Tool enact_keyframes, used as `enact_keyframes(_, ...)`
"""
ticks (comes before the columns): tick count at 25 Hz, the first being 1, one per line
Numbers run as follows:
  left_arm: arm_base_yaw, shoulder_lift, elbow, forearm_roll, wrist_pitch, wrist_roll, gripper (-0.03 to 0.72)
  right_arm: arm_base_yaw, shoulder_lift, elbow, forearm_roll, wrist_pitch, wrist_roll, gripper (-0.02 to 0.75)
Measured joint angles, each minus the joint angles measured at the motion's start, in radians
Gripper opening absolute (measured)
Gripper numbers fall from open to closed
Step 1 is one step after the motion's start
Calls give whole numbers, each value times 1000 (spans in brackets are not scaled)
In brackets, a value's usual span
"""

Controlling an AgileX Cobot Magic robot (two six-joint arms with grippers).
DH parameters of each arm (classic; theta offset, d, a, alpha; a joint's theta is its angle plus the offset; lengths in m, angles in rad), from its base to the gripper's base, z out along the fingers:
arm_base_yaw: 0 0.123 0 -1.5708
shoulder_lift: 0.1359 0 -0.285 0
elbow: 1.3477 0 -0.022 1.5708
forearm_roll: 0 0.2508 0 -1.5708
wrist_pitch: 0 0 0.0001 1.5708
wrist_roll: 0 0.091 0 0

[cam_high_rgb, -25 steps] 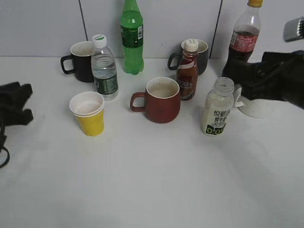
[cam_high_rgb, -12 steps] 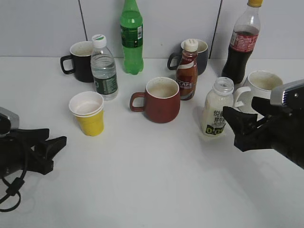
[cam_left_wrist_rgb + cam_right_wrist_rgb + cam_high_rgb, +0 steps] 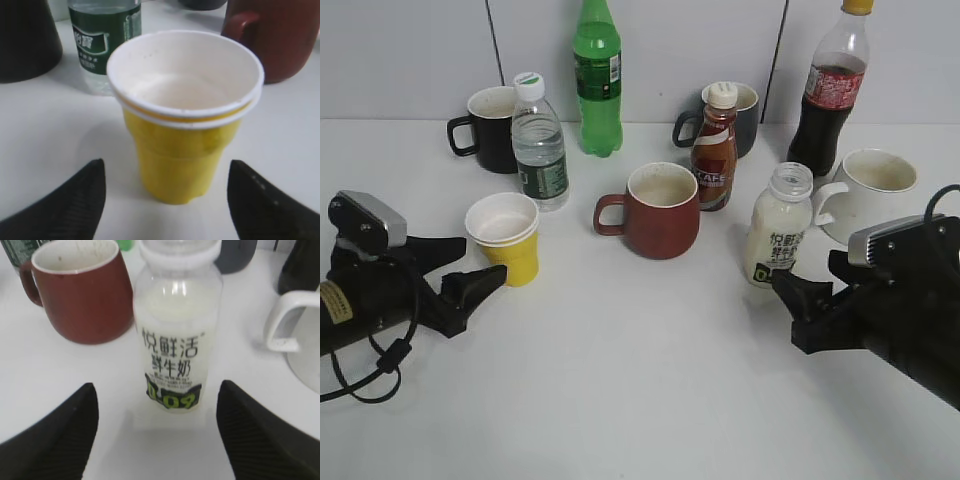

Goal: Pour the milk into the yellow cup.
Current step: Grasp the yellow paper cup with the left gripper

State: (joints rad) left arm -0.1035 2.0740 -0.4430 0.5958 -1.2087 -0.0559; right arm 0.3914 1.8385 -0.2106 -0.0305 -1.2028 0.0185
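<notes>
The milk [image 3: 778,228] is a small clear capless bottle of white liquid, upright right of centre. It fills the right wrist view [image 3: 176,335]. My right gripper [image 3: 802,270] is open just in front of it, one finger on each side, not touching [image 3: 157,385]. The yellow cup [image 3: 506,240] stands upright on the left, white inside and empty. It also shows in the left wrist view [image 3: 185,125]. My left gripper [image 3: 480,268] is open and empty just in front of the cup.
A red-brown mug [image 3: 660,212] stands between cup and milk. Behind are a water bottle [image 3: 539,145], a brown coffee bottle [image 3: 714,150], a green soda bottle [image 3: 597,80], a cola bottle [image 3: 832,95], a white mug [image 3: 870,195] and two dark mugs [image 3: 490,128].
My left gripper has moved right, up to the yellow cup. My right gripper has come down from the back right and moved left to just in front of the milk. Nothing on the table moved.
</notes>
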Motion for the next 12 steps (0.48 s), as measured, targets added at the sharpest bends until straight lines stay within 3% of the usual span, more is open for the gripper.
enact_keyframes(12, -7, 129, -155, 102, 0, -62, 580, 0, 62, -51, 20, -6, 0, 554)
